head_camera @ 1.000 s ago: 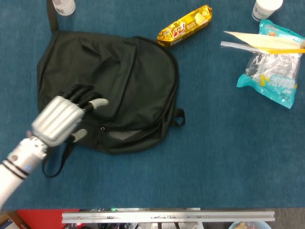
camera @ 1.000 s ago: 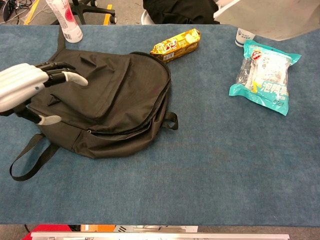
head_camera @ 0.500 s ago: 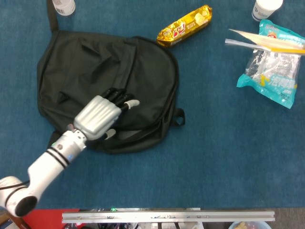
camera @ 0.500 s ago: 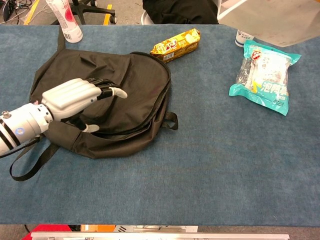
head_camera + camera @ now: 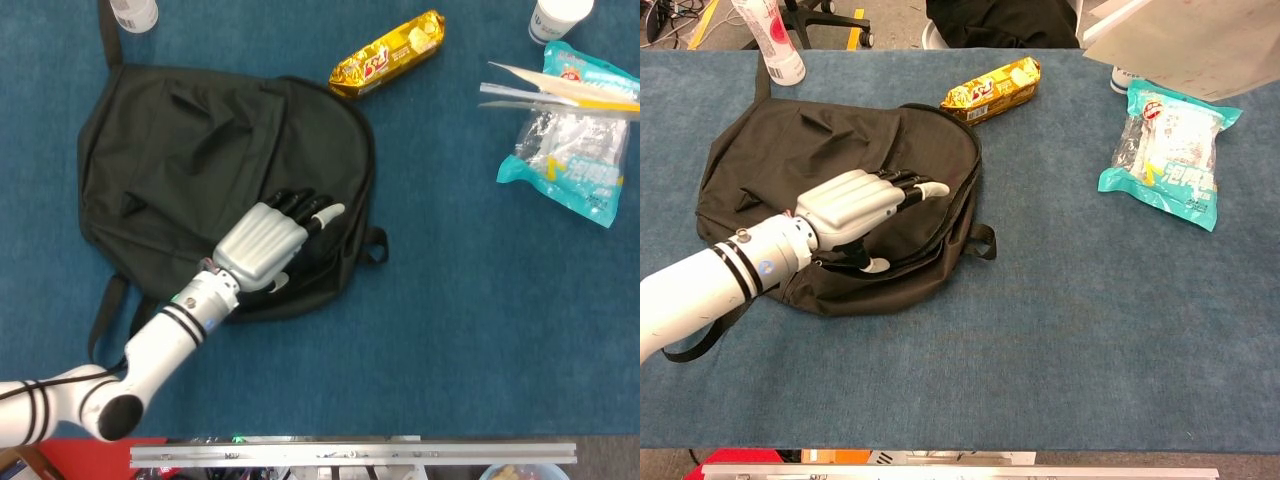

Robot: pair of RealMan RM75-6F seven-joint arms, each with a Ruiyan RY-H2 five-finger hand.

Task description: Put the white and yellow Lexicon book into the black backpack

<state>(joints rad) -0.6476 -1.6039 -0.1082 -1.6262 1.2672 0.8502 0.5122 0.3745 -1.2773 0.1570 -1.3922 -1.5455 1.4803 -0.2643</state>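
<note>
Left hand [image 5: 268,243] over the lower right part of the black backpack [image 5: 180,150], fingers apart and reaching toward the zip seam w/ nothing held; contact w/ the fabric cannot be confirmed. Right hand not visible. The white and yellow Lexicon book [image 5: 560,90] hangs at top right above the teal snack bag [image 5: 570,165], its holder out of frame; chest view shows only its pale cover. Judged step: opening the bag. To do it well, hook fingertips under the flap edge at the zip line, lift toward the bag's top, keep the opening wide & facing the book side. Gold snack pack [image 5: 388,52] lies just beyond the bag.
</note>
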